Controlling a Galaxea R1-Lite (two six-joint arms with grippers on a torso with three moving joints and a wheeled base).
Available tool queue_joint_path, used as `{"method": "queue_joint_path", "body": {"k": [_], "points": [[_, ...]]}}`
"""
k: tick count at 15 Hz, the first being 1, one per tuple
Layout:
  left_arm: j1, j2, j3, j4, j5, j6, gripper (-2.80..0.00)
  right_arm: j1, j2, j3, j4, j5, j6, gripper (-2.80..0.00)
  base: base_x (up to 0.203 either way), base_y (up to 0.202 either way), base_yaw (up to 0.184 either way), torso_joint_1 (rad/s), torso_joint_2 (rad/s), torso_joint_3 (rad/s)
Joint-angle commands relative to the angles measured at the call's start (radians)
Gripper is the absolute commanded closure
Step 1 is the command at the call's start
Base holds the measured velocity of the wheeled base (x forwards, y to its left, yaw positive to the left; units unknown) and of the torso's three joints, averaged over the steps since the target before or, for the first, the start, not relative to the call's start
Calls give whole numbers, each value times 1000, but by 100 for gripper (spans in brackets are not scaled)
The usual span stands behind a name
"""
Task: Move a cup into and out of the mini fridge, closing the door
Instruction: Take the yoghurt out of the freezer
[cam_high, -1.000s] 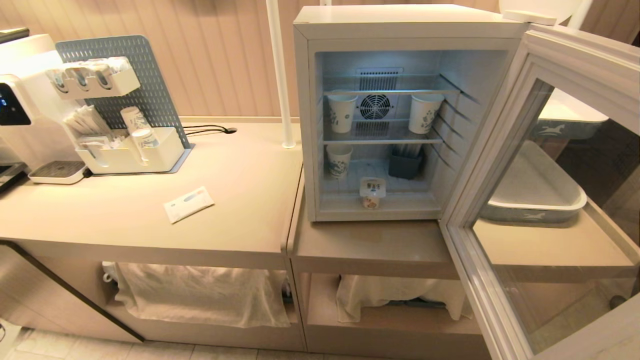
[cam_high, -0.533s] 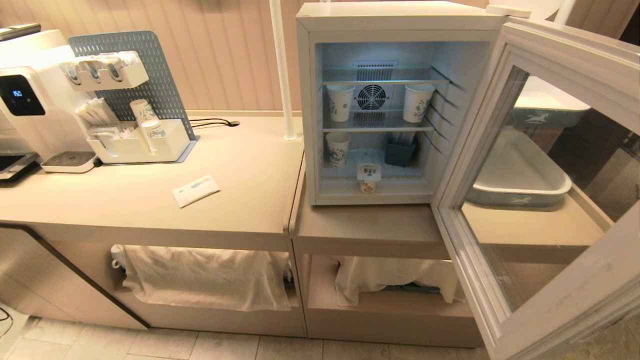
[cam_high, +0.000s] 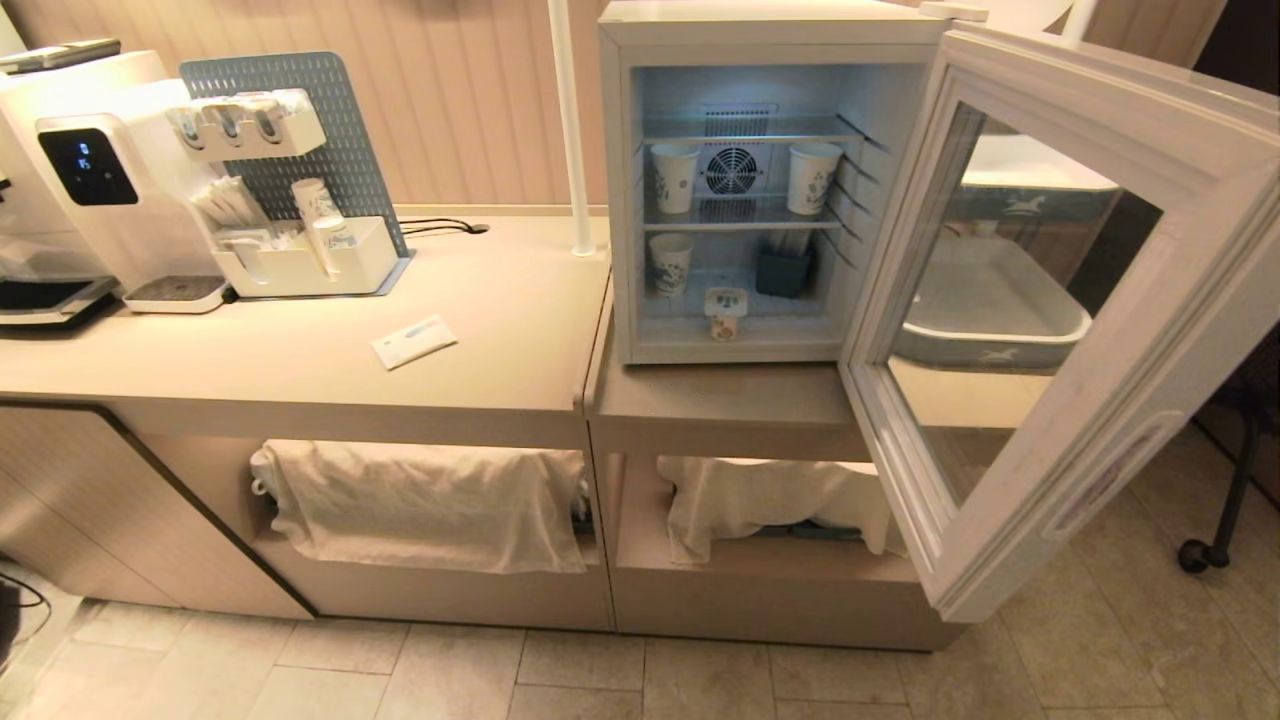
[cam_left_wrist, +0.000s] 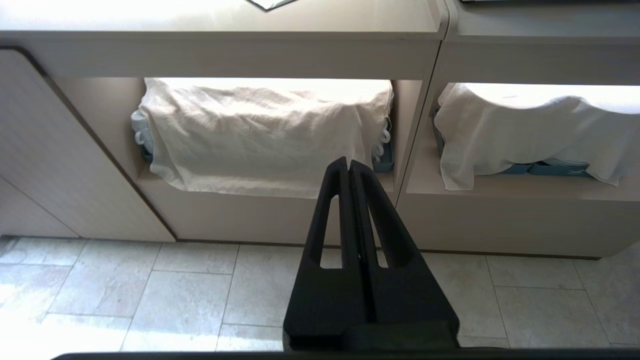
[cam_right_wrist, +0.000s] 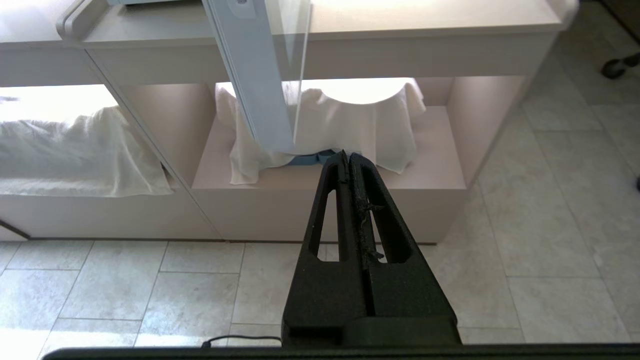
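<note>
Both black grippers, left (cam_left_wrist: 348, 165) and right (cam_right_wrist: 348, 157), hang pressed together and empty before the boxy white mini fridge (cam_high: 700, 30), whose glass-windowed door (cam_high: 1080, 400) stands wide open, the squat white cup (cam_high: 726, 312) on its floor.

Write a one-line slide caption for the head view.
Mini fridge on the counter, door swung wide open, the cup on its floor below paper cups on wire shelves.

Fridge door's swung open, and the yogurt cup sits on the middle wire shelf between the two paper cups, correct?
Not quite. The door is open, but the yogurt cup stands on the mini fridge floor near the front, below the wire shelf, as the head view shows.
</note>
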Motion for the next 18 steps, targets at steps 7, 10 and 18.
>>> {"method": "queue_joint_path", "body": {"k": [7,10,18], "points": [[0,2,0,-1,-1,4,0,0,-2,1,-1,0,1,0,-18,31,1,2,0,1],[0,2,0,-1,-1,3,0,0,-3,0,-1,0,1,0,0,188,2,0,3,0],[0,2,0,-3,1,0,0,0,-11,1,-1,0,1,0,0,190,-1,2,2,1]]}}
